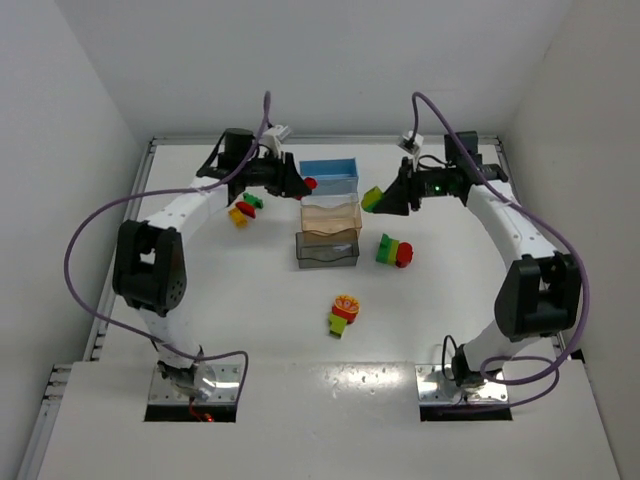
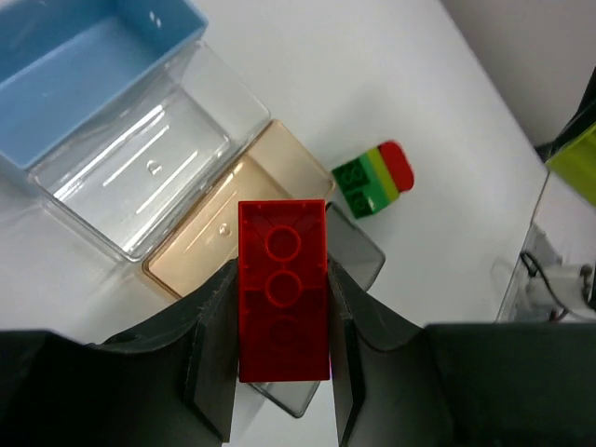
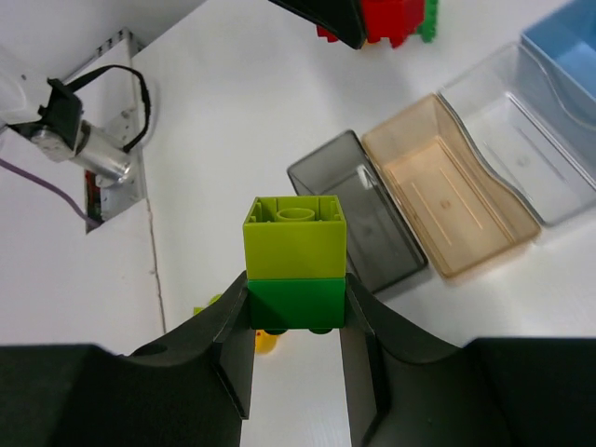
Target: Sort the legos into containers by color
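Counter (image 1: 450,300): white, walled on three sides. The bin row runs down the centre of the top view, long sides touching: blue bin (image 1: 328,170) uppermost, then clear bin (image 1: 345,189), tan bin (image 1: 330,217) and grey bin (image 1: 327,252). No brick shows inside any of them. Three loose clumps lie outside the row: one at upper left (image 1: 243,208) beside the left arm, a green-yellow-red one (image 1: 393,250) right of the grey bin, and a red-yellow-green one (image 1: 344,312) below the row. Left fingers (image 1: 297,183) are clamped on a red brick (image 2: 282,279), its long axis running across the fingers. In the top view it sits at the left rim, about where the blue and clear bins meet. Right fingers (image 1: 388,200) are clamped on the dark green lower half of a lime-on-green stack (image 3: 296,251), right of the row's upper end and apart from it. Judgement: the left arm is nearer a drop, the bins lying directly right of its fingers. Height over the rim cannot be told. There is open counter on both flanks, but both arms face the same upper end, so they should go one at a time.
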Action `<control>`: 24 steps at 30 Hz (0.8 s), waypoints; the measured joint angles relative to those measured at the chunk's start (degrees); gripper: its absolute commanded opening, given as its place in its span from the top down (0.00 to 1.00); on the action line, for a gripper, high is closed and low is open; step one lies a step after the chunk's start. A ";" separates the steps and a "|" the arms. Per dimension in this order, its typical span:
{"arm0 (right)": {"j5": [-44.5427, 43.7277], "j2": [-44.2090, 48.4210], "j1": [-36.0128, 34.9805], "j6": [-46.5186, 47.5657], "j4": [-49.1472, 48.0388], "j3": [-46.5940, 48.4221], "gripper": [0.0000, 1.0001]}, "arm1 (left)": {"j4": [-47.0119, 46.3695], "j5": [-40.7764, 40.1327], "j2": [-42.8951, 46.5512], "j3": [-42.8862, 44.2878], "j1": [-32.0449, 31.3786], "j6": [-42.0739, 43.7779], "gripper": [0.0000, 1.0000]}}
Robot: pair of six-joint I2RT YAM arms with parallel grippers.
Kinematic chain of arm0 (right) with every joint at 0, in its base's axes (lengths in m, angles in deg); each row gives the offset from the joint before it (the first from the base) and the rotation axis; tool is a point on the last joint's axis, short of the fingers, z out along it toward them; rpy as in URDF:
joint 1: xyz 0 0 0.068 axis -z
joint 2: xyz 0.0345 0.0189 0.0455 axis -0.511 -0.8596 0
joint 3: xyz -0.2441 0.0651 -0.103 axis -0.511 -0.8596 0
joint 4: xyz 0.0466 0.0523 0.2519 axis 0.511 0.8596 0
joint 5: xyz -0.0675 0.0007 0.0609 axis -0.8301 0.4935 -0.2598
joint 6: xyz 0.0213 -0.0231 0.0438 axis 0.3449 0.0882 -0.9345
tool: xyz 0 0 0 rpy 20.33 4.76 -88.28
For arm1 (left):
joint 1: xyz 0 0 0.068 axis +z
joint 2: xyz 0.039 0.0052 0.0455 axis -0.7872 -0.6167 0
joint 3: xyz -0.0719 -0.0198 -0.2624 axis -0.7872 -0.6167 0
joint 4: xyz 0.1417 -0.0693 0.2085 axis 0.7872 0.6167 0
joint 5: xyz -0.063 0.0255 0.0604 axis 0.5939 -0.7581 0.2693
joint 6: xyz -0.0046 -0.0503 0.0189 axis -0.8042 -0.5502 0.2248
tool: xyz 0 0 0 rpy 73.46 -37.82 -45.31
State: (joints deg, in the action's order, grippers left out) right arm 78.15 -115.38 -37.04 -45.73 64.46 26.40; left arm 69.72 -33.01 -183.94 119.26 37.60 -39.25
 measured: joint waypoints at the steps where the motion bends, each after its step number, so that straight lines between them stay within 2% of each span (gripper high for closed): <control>1: -0.33 0.44 0.96 0.24 0.48 -0.66 1.00 | 2.56 0.02 -1.86 2.16 -0.39 1.84 0.96; 6: -1.14 1.33 4.96 0.76 1.99 -2.82 1.00 | 14.56 1.40 -8.55 13.68 -3.34 12.96 0.96; 9: -1.40 1.70 6.54 0.87 2.34 -3.48 1.00 | 21.92 2.01 -9.35 16.76 -6.40 20.81 0.96; 15: -1.25 2.34 8.92 1.14 2.64 -3.63 1.00 | 32.06 1.27 -9.55 17.20 -12.09 31.23 0.93; 24: -0.33 2.34 10.75 3.61 5.35 -3.63 1.00 | 35.85 -4.37 -10.01 14.67 -13.14 38.42 0.80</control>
State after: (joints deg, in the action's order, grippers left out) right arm 77.82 -113.04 -26.28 -42.13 69.81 22.77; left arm 105.57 -37.39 -193.95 133.93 24.46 -0.83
